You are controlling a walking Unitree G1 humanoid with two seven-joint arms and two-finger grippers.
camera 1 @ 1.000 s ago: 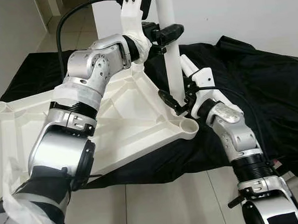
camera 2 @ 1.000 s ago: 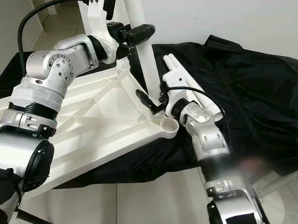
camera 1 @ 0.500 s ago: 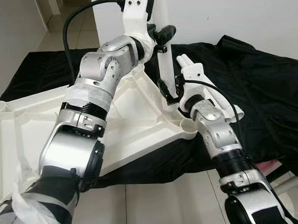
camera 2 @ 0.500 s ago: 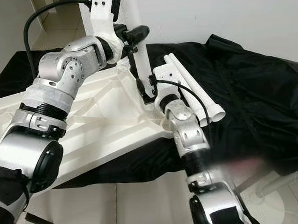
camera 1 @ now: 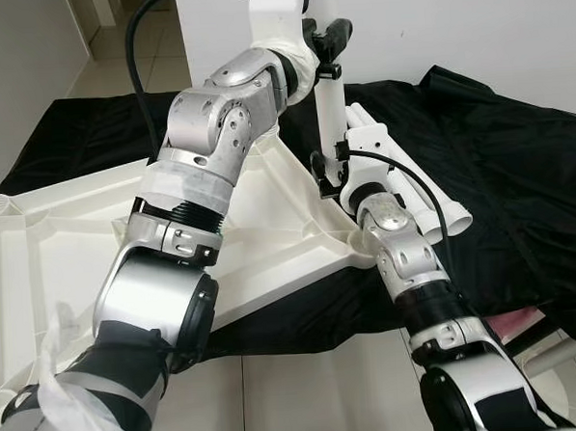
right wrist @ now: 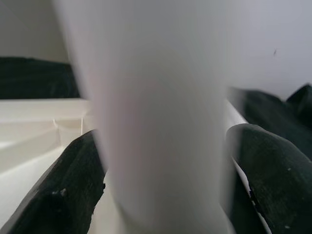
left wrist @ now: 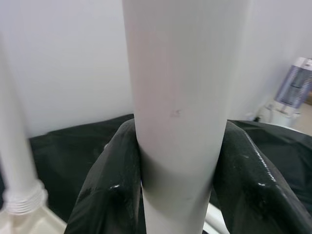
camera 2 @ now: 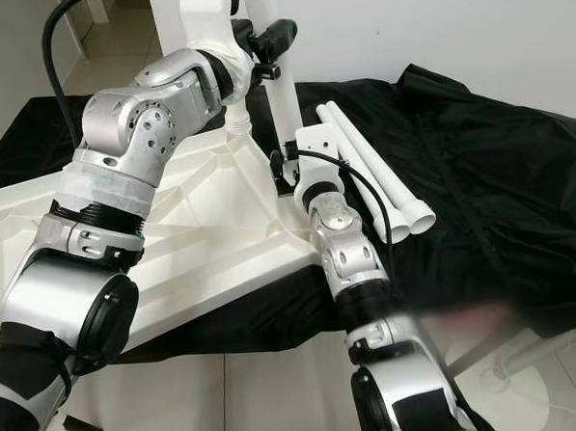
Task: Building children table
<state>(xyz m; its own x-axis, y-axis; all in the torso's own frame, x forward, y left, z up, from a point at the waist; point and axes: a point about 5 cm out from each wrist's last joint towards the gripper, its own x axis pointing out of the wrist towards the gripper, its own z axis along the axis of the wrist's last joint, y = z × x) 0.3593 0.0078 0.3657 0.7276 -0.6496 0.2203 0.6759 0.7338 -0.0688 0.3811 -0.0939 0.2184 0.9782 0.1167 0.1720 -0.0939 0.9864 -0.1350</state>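
White table leg [camera 1: 331, 126] stands nearly upright over the upturned tabletop [camera 1: 67, 237], no longer tilted as a second ago. Left gripper [camera 1: 329, 41] clamps it high; right gripper [camera 1: 326, 175] is open round its lower end. Leg looks lined up for seating in a socket.

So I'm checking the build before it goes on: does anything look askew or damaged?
Nothing stands out. The left gripper clasps the upright leg over the upturned tabletop, the right gripper open round it; spare legs lie on the black cloth.
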